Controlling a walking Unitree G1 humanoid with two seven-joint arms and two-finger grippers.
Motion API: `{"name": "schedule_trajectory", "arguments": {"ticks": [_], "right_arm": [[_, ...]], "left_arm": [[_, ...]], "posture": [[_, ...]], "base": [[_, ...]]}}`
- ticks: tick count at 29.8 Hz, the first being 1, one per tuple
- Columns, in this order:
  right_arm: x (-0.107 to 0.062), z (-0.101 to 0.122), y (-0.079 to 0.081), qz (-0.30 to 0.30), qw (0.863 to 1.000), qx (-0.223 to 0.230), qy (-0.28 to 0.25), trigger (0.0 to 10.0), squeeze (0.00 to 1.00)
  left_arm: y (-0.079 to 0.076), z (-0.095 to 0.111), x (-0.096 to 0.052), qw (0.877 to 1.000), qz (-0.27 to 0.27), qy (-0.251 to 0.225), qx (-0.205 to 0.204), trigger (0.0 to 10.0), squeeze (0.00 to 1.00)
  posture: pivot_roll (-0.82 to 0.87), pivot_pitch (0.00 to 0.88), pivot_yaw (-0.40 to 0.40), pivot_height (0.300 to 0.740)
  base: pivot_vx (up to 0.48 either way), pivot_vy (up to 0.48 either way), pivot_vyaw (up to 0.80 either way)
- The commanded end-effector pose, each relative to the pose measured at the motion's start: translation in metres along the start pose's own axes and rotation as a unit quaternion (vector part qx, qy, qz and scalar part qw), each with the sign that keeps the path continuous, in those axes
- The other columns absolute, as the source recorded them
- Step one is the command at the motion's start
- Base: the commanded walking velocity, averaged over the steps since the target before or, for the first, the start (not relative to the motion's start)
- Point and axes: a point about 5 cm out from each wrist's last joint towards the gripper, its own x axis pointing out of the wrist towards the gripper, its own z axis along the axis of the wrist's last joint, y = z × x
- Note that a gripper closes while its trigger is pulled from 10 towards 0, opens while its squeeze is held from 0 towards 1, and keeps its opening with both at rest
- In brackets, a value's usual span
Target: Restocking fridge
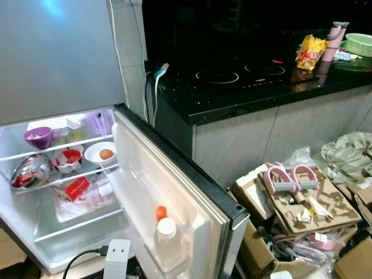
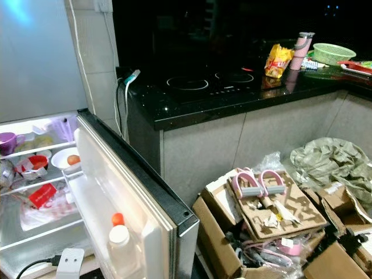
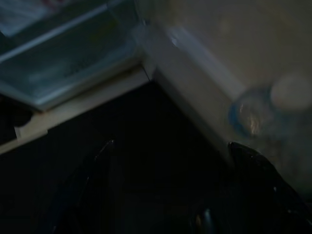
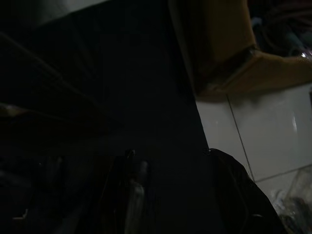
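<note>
Fridge (image 1: pixel 35 232) open, nothing in hand yet – you need stock first.

L to R: glassy shelves hold a purple cup (image 1: pixel 36 137) at the top shelf's left end, a crinkly foil pack (image 1: pixel 26 171) below it, and a white bowl w/ an egg (image 1: pixel 100 152) at the right end by the door. Door (image 1: pixel 174 192) bin carries a clear plastic bottle (image 1: pixel 167 244). Left gripper (image 3: pixel 170 185) hangs low by the fridge base, fingers apart, empty; right gripper (image 4: pixel 170 190) is too dark – can't tell. Glossy black counter (image 1: pixel 232 87) has a crinkly yellow snack bag (image 1: pixel 310 52) near its right end. I'd fetch that first, gripping softly, and keep clear of the door edge.
</note>
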Motion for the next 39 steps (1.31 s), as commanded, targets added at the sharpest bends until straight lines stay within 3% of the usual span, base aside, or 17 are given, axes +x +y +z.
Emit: {"name": "schedule_trajectory", "arguments": {"ticks": [1, 10, 11, 14, 15, 16, 19, 20, 21, 28, 33, 39], "right_arm": [[0.0, 0.002, -0.002, -0.009, 1.0, 0.007, -0.013, 10.0, 0.0], [0.0, 0.014, -0.007, -0.033, 0.998, 0.032, -0.042, 10.0, 0.0], [0.0, 0.022, -0.012, -0.053, 0.996, 0.054, -0.056, 8.8, 0.0], [0.0, 0.026, -0.014, -0.058, 0.994, 0.067, -0.064, 8.8, 0.0], [0.0, 0.028, -0.016, -0.061, 0.993, 0.073, -0.068, 2.1, 0.0], [0.0, 0.03, -0.016, -0.062, 0.993, 0.076, -0.072, 0.0, 0.0], [0.0, 0.033, -0.018, -0.068, 0.992, 0.075, -0.077, 0.0, 0.0], [0.0, 0.034, -0.019, -0.073, 0.992, 0.072, -0.077, 3.6, 0.0], [0.0, 0.037, -0.021, -0.079, 0.991, 0.072, -0.081, 10.0, 0.0], [0.0, 0.057, -0.027, -0.098, 0.988, 0.066, -0.101, 10.0, 0.0], [0.001, 0.072, -0.031, -0.104, 0.986, 0.067, -0.11, 10.0, 0.0], [0.004, 0.054, -0.017, -0.053, 0.996, 0.05, -0.056, 10.0, 0.0]], "left_arm": [[0.001, -0.006, -0.002, 1.0, -0.009, 0.012, 0.01, 10.0, 0.0], [0.006, -0.008, -0.003, 1.0, -0.001, 0.017, 0.005, 10.0, 0.0], [0.011, -0.011, -0.004, 1.0, 0.005, 0.025, -0.001, 10.0, 0.0], [0.013, -0.011, -0.004, 1.0, 0.006, 0.028, -0.002, 10.0, 0.0], [0.014, -0.011, -0.004, 1.0, 0.005, 0.028, -0.002, 10.0, 0.0], [0.014, -0.014, -0.005, 0.999, 0.004, 0.035, -0.001, 10.0, 0.0], [0.012, -0.02, -0.006, 0.999, -0.005, 0.054, 0.002, 10.0, 0.0], [0.01, -0.024, -0.007, 0.998, -0.011, 0.067, 0.004, 10.0, 0.0], [0.009, -0.03, -0.009, 0.996, -0.013, 0.083, 0.001, 10.0, 0.0], [0.007, -0.053, -0.018, 0.991, -0.005, 0.133, -0.015, 10.0, 0.0], [0.006, -0.06, -0.022, 0.991, 0.017, 0.13, -0.034, 10.0, 0.0], [-0.003, -0.053, -0.017, 0.992, 0.017, 0.118, -0.042, 10.0, 0.0]], "posture": [[-0.1, 0.054, 0.021, 0.74], [-0.1, 0.075, 0.045, 0.74], [-0.11, 0.085, 0.069, 0.74], [-0.12, 0.086, 0.071, 0.74], [-0.13, 0.09, 0.08, 0.74], [-0.13, 0.09, 0.081, 0.74], [-0.13, 0.089, 0.076, 0.74], [-0.13, 0.087, 0.071, 0.74], [-0.12, 0.087, 0.067, 0.74], [-0.12, 0.096, 0.048, 0.74], [-0.1, 0.094, 0.024, 0.74], [-0.1, 0.091, 0.03, 0.74]], "base": [[0.0, 0.0, 0.0], [0.0, 0.0, 0.0], [0.0, 0.0, 0.0], [0.0, 0.0, 0.0], [0.0, 0.0, 0.0], [0.0, 0.0, 0.0], [0.0, 0.0, 0.0], [0.0, 0.0, 0.0], [0.0, 0.0, 0.0], [0.0, 0.0, 0.0], [0.0, 0.0, 0.0], [0.0, 0.0, 0.0]]}}
